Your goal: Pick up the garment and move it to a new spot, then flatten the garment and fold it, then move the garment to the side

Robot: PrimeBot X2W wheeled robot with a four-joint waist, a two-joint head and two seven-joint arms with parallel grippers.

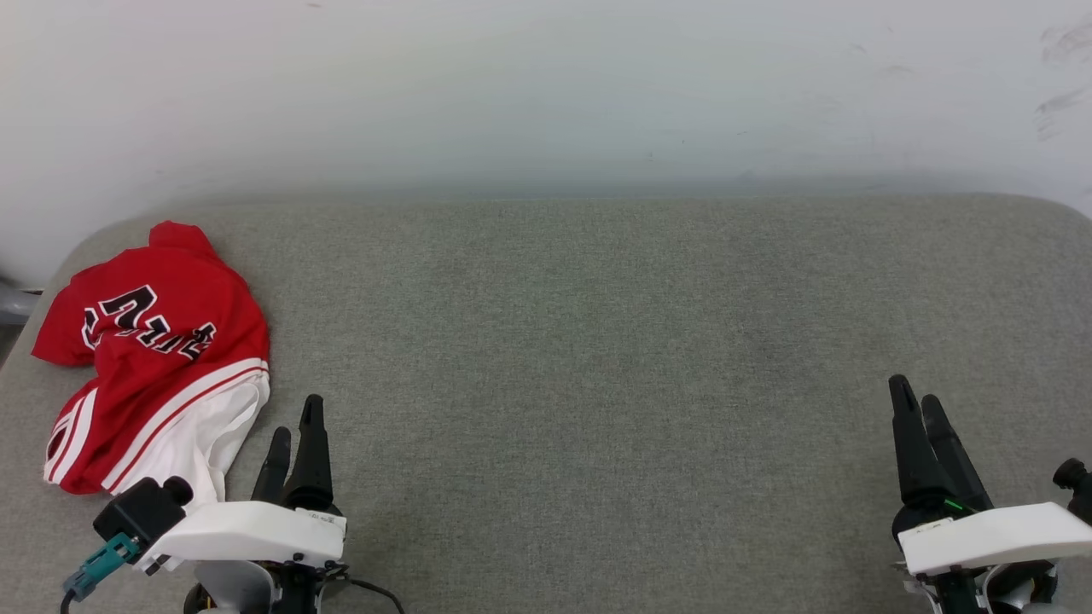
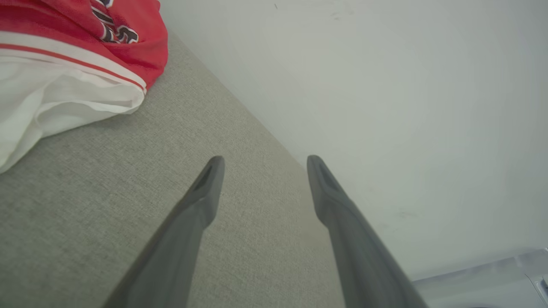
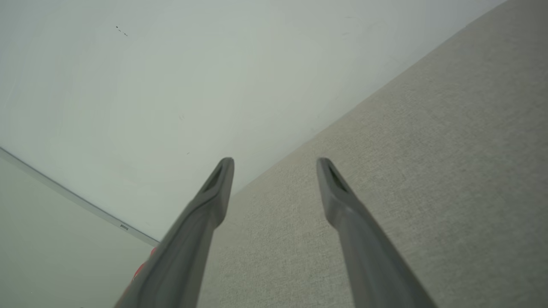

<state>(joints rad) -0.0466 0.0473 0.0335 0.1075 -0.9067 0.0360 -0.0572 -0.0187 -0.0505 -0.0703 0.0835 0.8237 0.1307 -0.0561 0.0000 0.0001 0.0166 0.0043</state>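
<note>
The garment (image 1: 158,358) lay bunched at the left edge of the grey padded surface (image 1: 597,384), lettering up. The left gripper (image 1: 298,415) sat just beside its white part, jaws spread, empty. The right gripper (image 1: 913,390) was well apart, jaws spread too, holding nothing

Bright, even light; soft wrist-view foregrounds.

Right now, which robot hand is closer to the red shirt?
The left hand. It sits just beside the shirt, near its white part, not touching it. The right hand is far off on the other side of the grey table.
</note>
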